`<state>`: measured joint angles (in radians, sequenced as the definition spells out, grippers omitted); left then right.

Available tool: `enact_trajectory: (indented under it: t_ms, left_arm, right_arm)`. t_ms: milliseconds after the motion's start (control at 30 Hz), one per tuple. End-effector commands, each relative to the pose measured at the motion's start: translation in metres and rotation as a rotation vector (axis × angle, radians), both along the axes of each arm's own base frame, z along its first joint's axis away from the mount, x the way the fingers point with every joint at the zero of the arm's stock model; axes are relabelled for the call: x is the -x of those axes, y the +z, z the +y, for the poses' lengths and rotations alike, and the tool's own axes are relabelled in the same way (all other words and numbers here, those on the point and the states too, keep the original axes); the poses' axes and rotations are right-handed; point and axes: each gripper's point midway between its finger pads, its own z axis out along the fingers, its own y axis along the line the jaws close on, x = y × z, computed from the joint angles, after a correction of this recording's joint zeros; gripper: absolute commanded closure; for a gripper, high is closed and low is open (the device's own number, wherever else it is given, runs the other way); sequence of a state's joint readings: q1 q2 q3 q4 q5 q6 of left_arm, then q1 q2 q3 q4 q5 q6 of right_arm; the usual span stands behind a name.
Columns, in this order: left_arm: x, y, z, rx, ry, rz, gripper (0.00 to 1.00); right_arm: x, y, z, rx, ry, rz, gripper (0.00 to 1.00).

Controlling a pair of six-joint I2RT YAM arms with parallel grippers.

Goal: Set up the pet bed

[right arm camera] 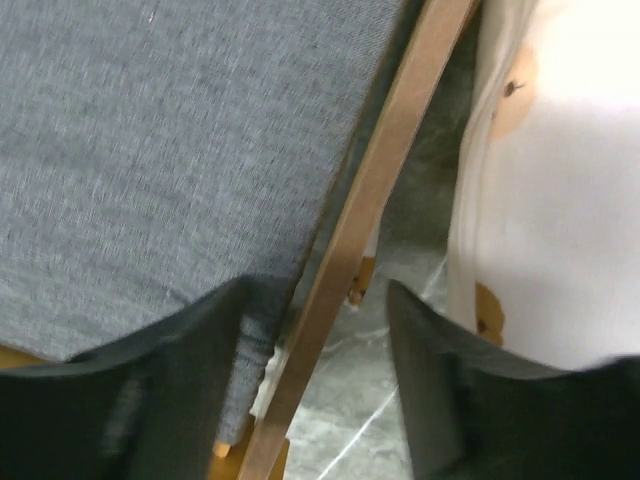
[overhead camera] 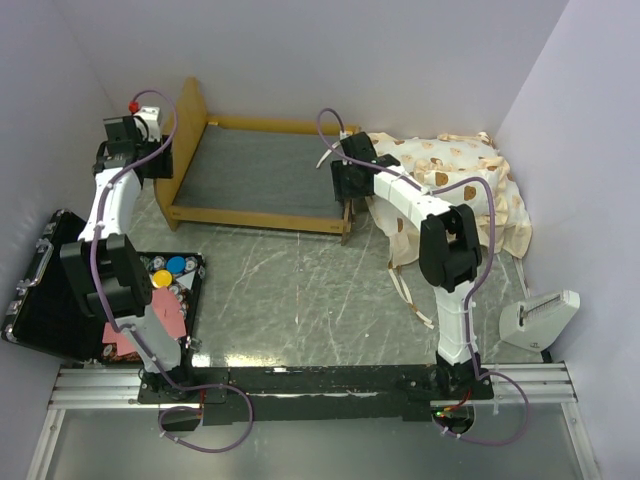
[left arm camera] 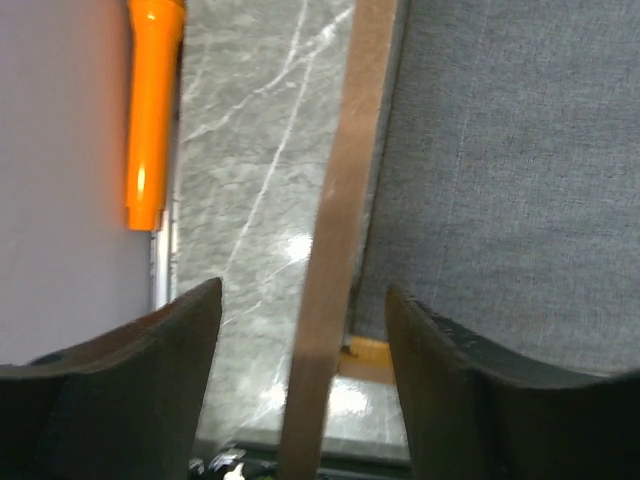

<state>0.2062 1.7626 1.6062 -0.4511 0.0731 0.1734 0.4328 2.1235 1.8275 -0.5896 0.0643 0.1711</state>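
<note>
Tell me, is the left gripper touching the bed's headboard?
Apart. In the left wrist view, the left gripper straddles the headboard, with a gap on each side.

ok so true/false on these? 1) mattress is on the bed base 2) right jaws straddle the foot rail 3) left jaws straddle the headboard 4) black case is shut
1. False. The mattress lies on the table, to the right of the bed; the grey base is bare.
2. True. The foot rail runs between the right jaws, which stand open.
3. True. The headboard runs between the open left jaws.
4. False. The case lies open, with coloured items showing inside.
</note>
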Motion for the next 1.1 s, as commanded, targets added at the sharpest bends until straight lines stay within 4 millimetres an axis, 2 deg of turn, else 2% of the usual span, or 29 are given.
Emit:
enact_trajectory:
  t_ms: [0,133,200,233,267,300,367,433,633,800,933,967,1067]
  left_arm:
    - [-0.026,0.013,-0.013,-0.008,-0.026,-0.070,0.39]
    - [-0.038,0.016,-0.018,-0.054,-0.014,-0.078,0.75]
    - [-0.039,0.023,-0.029,-0.041,-0.037,-0.082,0.96]
    - [-0.038,0.028,-0.038,-0.026,-0.064,-0.087,0.99]
    - [-0.035,0.033,-0.048,-0.019,-0.087,-0.091,0.99]
    - [-0.032,0.036,-0.058,-0.011,-0.108,-0.091,0.99]
    - [-0.022,0.044,-0.084,-0.003,-0.163,-0.092,0.99]
    - [-0.008,0.045,-0.119,0.028,-0.238,-0.075,0.99]
    - [0.023,0.053,-0.169,0.138,-0.364,-0.067,0.99]
    - [0.060,0.040,-0.210,0.237,-0.473,0.027,0.99]
    - [0.101,0.042,-0.215,0.290,-0.484,0.037,0.99]
    - [0.114,0.031,-0.214,0.293,-0.479,0.055,0.99]
    - [0.145,0.009,-0.213,0.296,-0.480,0.104,0.99]
  right_arm:
    - [-0.005,-0.007,-0.006,-0.007,-0.042,-0.022,0.44]
    - [-0.009,0.000,-0.010,-0.014,-0.062,-0.088,0.69]
    - [-0.011,0.007,-0.013,-0.009,-0.067,-0.112,0.83]
    - [-0.012,0.012,-0.015,-0.009,-0.071,-0.128,0.90]
    - [-0.014,0.019,-0.018,-0.010,-0.077,-0.147,0.97]
    - [-0.015,0.028,-0.021,-0.019,-0.084,-0.168,1.00]
    - [-0.014,0.045,-0.029,-0.033,-0.095,-0.213,1.00]
    - [-0.012,0.062,-0.037,-0.038,-0.096,-0.248,1.00]
    - [-0.001,0.089,-0.072,-0.052,-0.104,-0.305,1.00]
    - [0.014,0.081,-0.086,-0.052,-0.038,-0.269,1.00]
    - [0.043,0.066,-0.081,-0.077,0.015,-0.220,1.00]
    - [0.053,0.054,-0.083,-0.078,0.011,-0.198,1.00]
    - [0.076,0.042,-0.084,-0.091,0.019,-0.184,1.00]
